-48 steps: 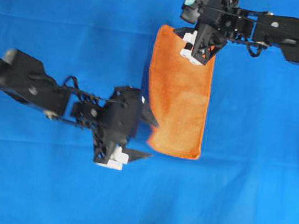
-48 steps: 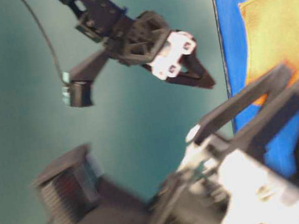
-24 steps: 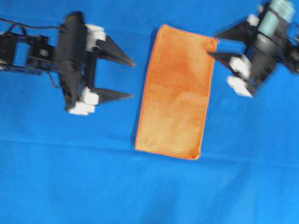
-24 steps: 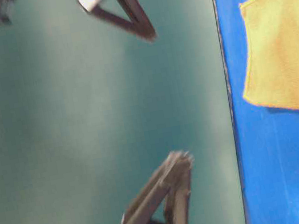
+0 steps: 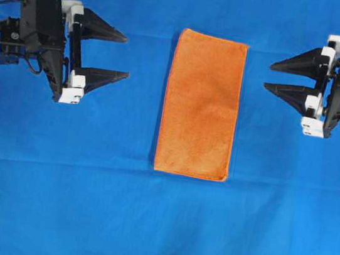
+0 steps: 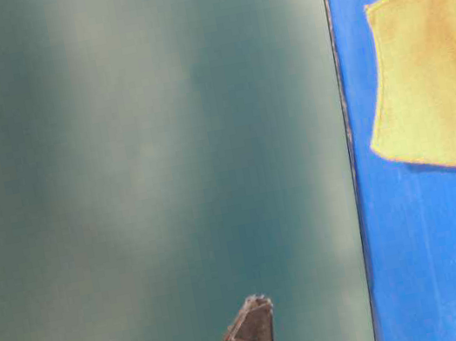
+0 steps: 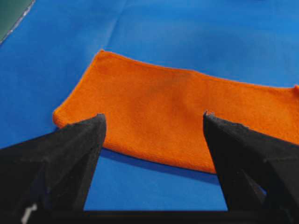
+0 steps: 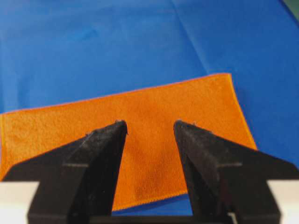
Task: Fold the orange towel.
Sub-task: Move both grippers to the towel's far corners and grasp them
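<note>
1. Blue cloth point(image 5: 156, 227) covers the whole work surface; the nearest stretch of it, at the bottom of the overhead view, carries nothing.
2. Orange towel point(image 5: 201, 105) lies flat at the middle of the cloth as a tall narrow rectangle, hems straight, corners square. It reads as already folded once in half, though the layers cannot be counted from above.
3. Left gripper point(image 5: 107, 52) sits well apart from the towel on its left, fingers spread wide and empty, tips pointing at the towel's long edge. Its wrist camera shows that edge between the fingers, untouched.
4. Right gripper point(image 5: 281, 78) mirrors it on the far side, also released, holding nothing, well clear of the towel.
5. Judgement: both arms stand between folds or at the finish. If a second fold is wanted, the next move calls for pinching both corners of one short end and carrying it over to meet the other end.
6. Farthest strip of cloth above the towel is bare blue.
</note>
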You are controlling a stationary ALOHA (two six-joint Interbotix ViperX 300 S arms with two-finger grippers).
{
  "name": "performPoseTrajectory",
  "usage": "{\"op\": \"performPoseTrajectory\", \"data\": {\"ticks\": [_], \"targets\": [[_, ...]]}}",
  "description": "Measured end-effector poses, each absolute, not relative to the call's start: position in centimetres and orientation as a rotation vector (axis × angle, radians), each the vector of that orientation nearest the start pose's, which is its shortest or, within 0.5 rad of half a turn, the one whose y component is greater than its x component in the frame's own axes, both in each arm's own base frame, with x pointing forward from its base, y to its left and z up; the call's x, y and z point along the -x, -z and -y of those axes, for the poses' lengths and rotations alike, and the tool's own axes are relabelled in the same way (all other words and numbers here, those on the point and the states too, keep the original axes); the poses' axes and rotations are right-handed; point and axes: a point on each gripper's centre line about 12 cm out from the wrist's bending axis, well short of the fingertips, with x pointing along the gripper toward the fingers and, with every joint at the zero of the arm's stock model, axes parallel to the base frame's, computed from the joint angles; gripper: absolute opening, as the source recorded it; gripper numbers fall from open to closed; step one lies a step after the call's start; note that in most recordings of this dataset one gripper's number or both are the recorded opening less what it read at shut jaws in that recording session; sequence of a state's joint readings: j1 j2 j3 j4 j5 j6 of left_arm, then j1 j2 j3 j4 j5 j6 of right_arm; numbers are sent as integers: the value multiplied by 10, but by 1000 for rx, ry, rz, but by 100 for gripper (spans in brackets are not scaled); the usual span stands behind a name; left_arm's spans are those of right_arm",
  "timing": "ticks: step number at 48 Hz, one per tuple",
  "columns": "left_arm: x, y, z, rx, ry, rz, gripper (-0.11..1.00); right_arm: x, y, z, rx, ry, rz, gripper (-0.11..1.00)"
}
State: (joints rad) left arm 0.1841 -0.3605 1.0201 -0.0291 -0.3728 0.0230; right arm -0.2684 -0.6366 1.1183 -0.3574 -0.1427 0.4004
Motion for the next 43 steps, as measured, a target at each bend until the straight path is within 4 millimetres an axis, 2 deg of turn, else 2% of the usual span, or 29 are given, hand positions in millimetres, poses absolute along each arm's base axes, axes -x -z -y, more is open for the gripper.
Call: {"op": "performPoseTrajectory", "data": {"ticks": [6,11,18,22,30,36,43], "targets": [[-297,-210,-57,33,-195,-293,79,-240,-222,60,-103,225,-350,52],[-301,-214,-58,31,-197,-284,79,-243,-227,64,-97,238,-342,52],[-317,-217,-71,23,-225,-284,79,-247,-235,81,-95,303,-365,52],[-330,-214,-82,27,-247,-305,79,-251,-230,93,-95,341,-404,52],[-356,-194,-116,53,-316,-394,80,-259,-201,122,-136,421,-517,53],[-372,-167,-143,74,-365,-460,83,-267,-173,142,-169,458,-601,52],[-384,-136,-164,97,-398,-518,85,-278,-142,157,-199,468,-667,53]]}}
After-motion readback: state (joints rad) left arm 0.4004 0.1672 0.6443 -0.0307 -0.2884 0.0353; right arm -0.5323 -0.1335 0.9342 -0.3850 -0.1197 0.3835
